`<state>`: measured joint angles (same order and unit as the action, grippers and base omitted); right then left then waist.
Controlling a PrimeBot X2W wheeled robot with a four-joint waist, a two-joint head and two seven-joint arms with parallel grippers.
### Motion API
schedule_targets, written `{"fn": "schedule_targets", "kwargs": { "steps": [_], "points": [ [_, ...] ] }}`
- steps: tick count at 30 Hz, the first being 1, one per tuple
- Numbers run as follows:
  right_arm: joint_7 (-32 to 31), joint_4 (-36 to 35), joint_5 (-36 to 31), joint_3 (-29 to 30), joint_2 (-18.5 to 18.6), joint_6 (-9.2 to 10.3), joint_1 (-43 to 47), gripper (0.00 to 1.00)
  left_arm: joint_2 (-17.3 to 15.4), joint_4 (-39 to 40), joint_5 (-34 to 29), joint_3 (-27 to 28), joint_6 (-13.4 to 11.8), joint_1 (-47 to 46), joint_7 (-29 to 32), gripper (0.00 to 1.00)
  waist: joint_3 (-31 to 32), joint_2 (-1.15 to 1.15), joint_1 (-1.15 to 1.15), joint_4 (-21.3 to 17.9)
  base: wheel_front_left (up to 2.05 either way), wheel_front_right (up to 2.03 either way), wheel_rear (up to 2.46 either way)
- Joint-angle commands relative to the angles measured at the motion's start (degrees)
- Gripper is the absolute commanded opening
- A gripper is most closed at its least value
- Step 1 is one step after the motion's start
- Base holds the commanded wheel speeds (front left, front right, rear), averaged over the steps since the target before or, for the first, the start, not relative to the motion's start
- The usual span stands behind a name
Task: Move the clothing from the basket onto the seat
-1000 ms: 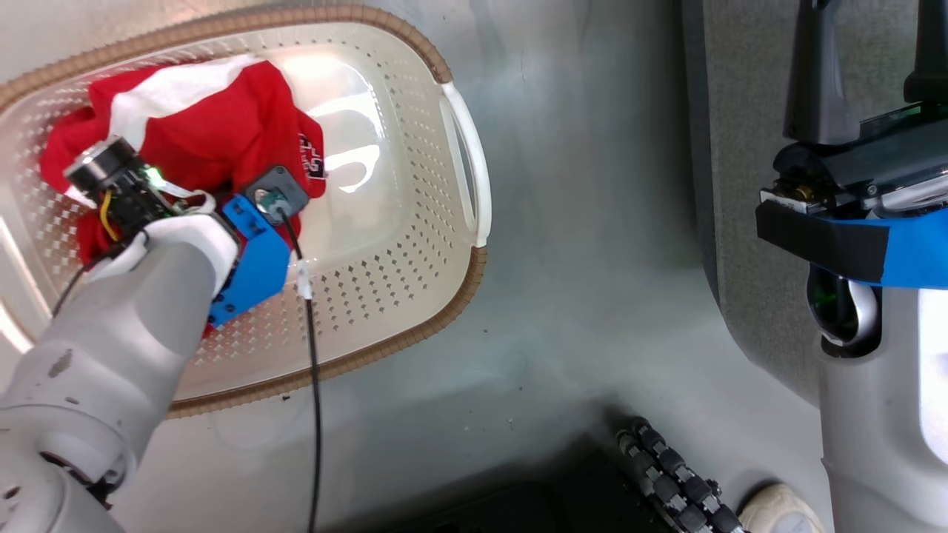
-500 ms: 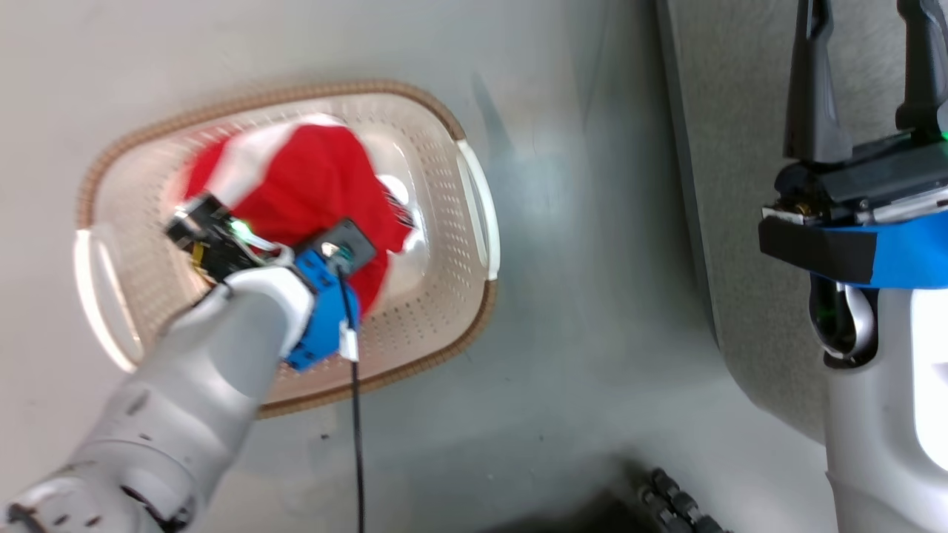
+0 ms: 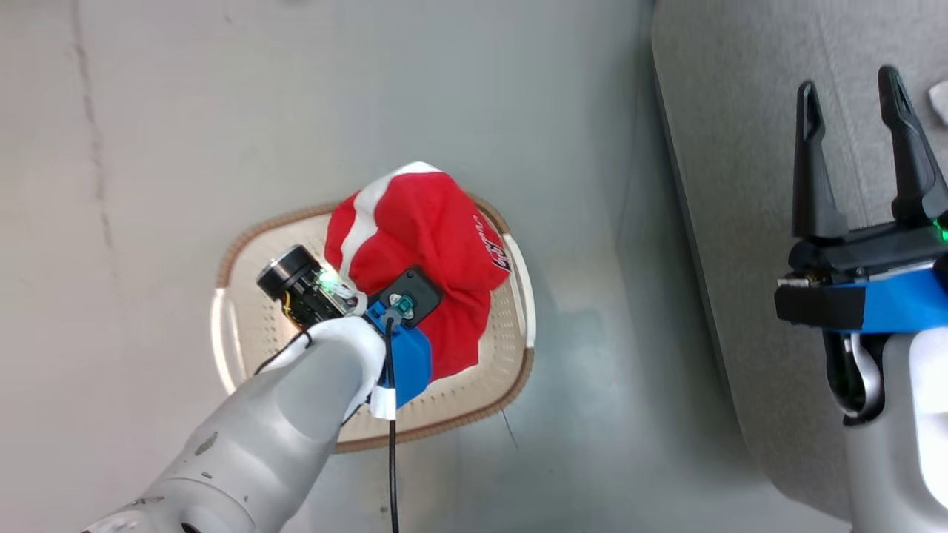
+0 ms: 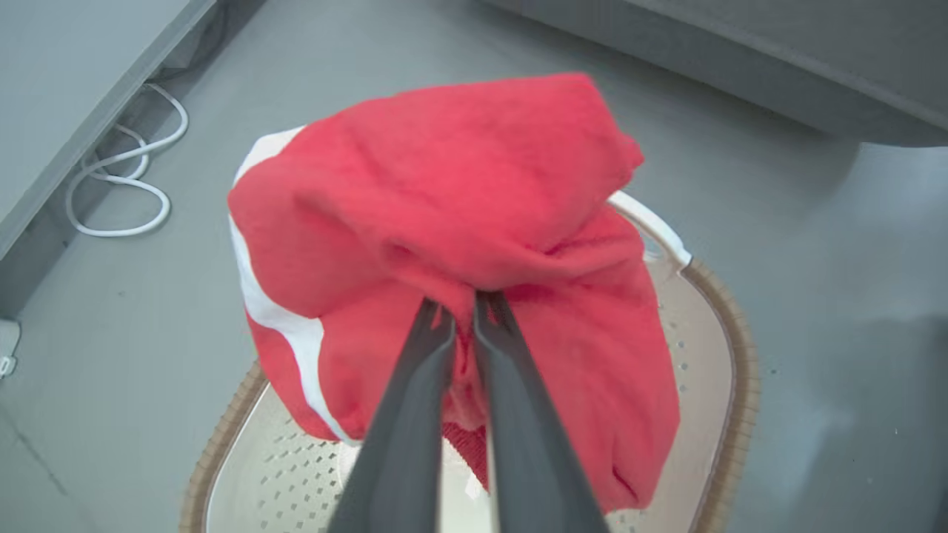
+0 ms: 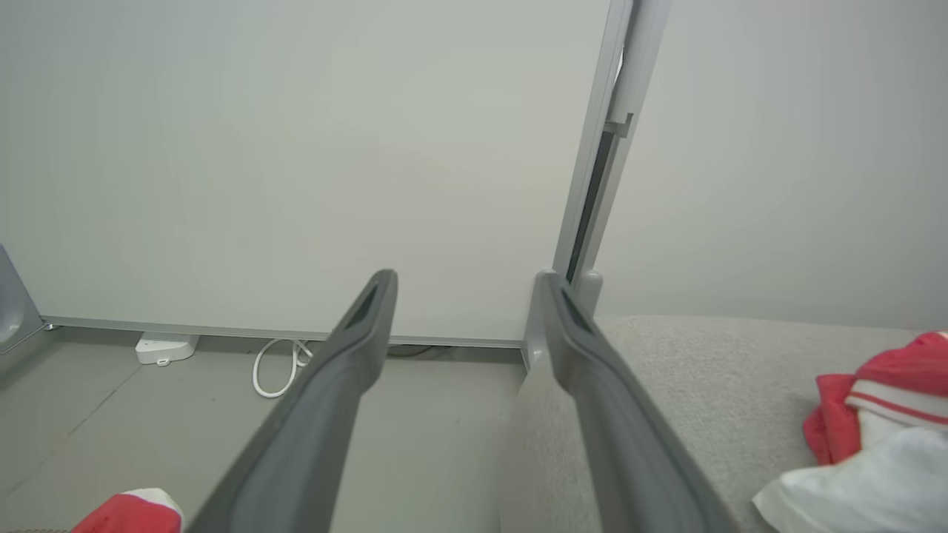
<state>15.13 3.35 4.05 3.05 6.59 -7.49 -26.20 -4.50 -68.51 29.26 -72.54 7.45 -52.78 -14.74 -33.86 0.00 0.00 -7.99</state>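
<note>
Compared with a second earlier, the clothing no longer lay slumped on the bottom of the basket. It hung as a gathered bundle above it. The basket's smaller appearance in the head view reflected a raised camera, not a displaced basket. The lift stage of the transfer therefore appeared to be under way, with the carry to the right, toward the seat, not yet begun.

The left gripper had its jaws clenched on a fold near the middle of the bundle. Red cloth draped over and around both fingers, a white panel fell to the left, and the lower hem hung on the near side. The hem probably cleared the basket rim, although the wrist view did not settle this.

The right gripper stood with jaws spread wide and empty over the near left edge of the seat. Another garment, red with white, lay on the seat, well apart from the basket on the floor.
</note>
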Motion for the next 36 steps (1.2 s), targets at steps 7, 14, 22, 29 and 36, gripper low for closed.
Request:
{"fn": "schedule_targets", "kwargs": {
  "steps": [7, 14, 22, 29, 36],
  "points": [
    [0.0, 2.0, -0.4, 1.1, 1.3, -0.01, 5.3, 1.00, -0.5, 8.8, 2.3, 6.3, -1.6, 3.4, -0.5, 0.00, 12.7, 0.00, 0.00, 5.2, 0.00, 0.00, 0.00],
    [0.0, 3.8, -0.2, 1.3, 1.5, -0.01, 10.0, 1.00, -2.4, 18.0, 1.1, 12.6, -3.3, 8.0, -0.5, 0.00, 19.8, 0.00, 0.00, 6.5, 0.00, 0.00, 0.00],
    [0.0, 5.3, 0.0, 1.2, 1.3, -0.01, 15.4, 1.00, -2.8, 24.5, -0.6, 18.1, -3.5, 13.0, -0.5, 0.00, 26.7, 0.00, 0.00, 7.6, 0.00, 0.00, 0.00],
    [0.0, 6.1, 0.4, 0.2, 0.7, -0.01, 19.2, 1.00, -2.1, 28.5, -1.4, 21.7, -3.1, 15.2, -0.5, 0.00, 31.6, 0.00, 0.00, 8.6, 0.00, 0.00, 0.00],
    [0.0, 6.2, 0.7, -0.7, 0.2, -0.01, 21.3, 1.00, -1.6, 30.6, -2.0, 23.2, -2.7, 15.3, -0.5, 0.00, 33.7, 0.00, 0.00, 9.2, 0.00, 0.00, 0.00]
  ]
}}
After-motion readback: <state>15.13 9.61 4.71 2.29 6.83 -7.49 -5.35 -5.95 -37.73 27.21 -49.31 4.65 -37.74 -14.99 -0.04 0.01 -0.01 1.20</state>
